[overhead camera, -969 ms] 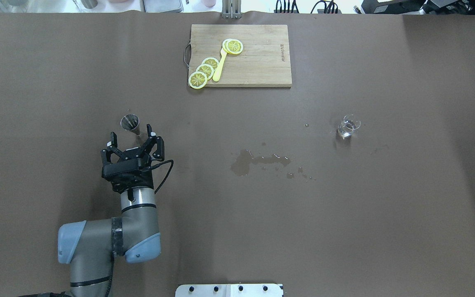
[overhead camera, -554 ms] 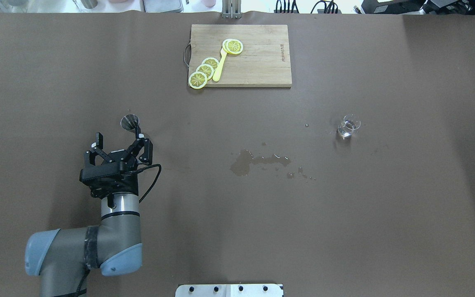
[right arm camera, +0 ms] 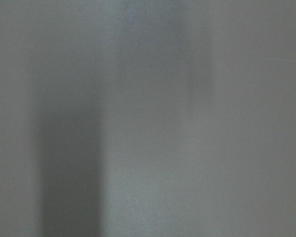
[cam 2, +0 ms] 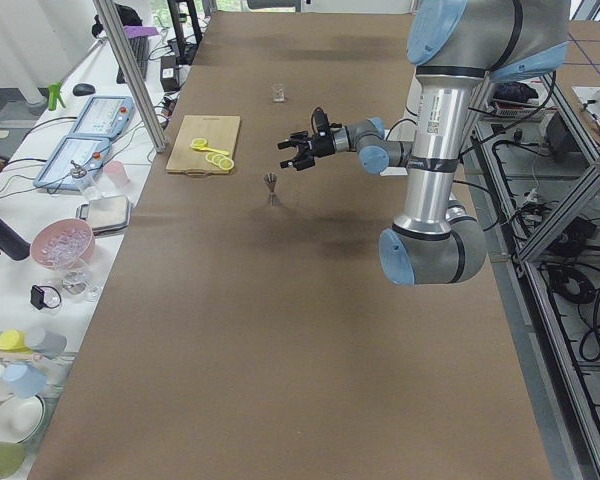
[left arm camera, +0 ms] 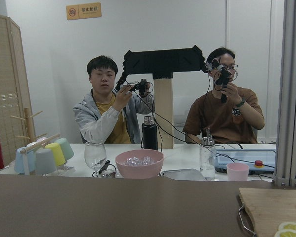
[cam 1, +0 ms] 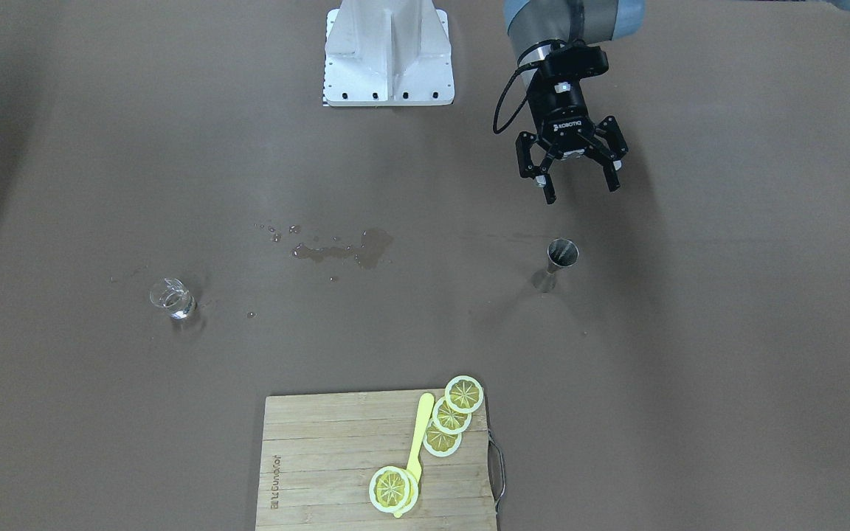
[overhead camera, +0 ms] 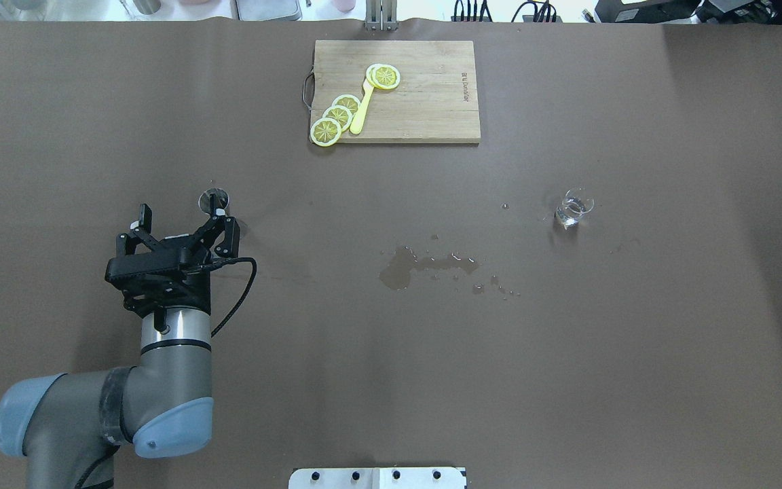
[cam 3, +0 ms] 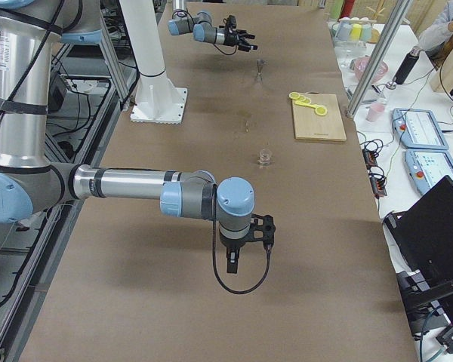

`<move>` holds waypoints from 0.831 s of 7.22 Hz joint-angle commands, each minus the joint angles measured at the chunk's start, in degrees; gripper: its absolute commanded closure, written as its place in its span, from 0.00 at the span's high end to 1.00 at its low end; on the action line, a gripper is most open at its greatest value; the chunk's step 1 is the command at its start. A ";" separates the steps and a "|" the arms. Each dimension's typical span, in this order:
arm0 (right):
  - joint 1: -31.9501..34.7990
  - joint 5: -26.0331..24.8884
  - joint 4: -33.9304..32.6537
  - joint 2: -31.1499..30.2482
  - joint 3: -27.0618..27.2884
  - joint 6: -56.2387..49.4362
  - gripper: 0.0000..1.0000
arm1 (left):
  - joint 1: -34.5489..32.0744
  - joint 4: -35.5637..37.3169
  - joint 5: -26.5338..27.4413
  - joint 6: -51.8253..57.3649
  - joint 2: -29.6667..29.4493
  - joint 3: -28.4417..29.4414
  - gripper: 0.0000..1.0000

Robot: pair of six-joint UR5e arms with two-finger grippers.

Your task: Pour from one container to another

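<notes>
Right gripper (cam 3: 246, 240): visible only in the side view from the robot's right. It hangs well above the table (overhead camera: 391, 380) at that end, fingers pointing down. I cannot tell whether they are together or apart. Its wrist camera gives only blurred brown surface, which suggests it is parked over bare tabletop and out of the way.

Left gripper (overhead camera: 179, 208): fingers spread wide, nothing between them. It is held level above the table, aimed away from the robot. In the overhead view one fingertip overlaps the jigger's rim, but the front view shows a clear gap, with the gripper short of the jigger and off to one side. Its wrist camera looks flat across the table and does not show the jigger, so it is not lined up for a grasp.

Puddle (overhead camera: 425, 263): wet patch with scattered drops, mid-table.

Jigger (cam 1: 559, 264): upright on its narrow foot, free-standing.

Glass (overhead camera: 573, 208): upright on the robot's right side, well apart from the jigger, with the puddle lying between them. Its contents are too small to judge. Neither vessel is held, so no pour is under way.

Cutting board (overhead camera: 425, 102): far edge, carrying lemon slices (overhead camera: 337, 117), apparently unrelated to the pour.
</notes>
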 commanded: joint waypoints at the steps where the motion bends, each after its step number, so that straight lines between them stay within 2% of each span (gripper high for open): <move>1: 0.00 -0.01 0.00 0.22 0.15 -0.05 1.00 | -10.27 -17.86 -16.33 26.17 -0.06 0.09 0.99; 3: 0.00 -0.01 0.00 0.31 0.23 -0.32 1.00 | -23.71 -22.54 -38.36 46.59 -0.50 4.89 0.99; 4: 0.00 -0.01 0.00 0.31 0.15 -0.40 1.00 | -31.34 -25.62 -52.14 58.86 -0.94 9.19 0.99; 5: 0.00 -0.01 0.00 0.39 0.23 -0.40 1.00 | -38.20 -26.09 -63.50 70.21 -1.64 14.10 0.99; 6: 0.00 -0.01 0.09 0.40 0.23 -0.32 1.00 | -42.88 -26.36 -73.27 72.76 -2.60 18.94 0.99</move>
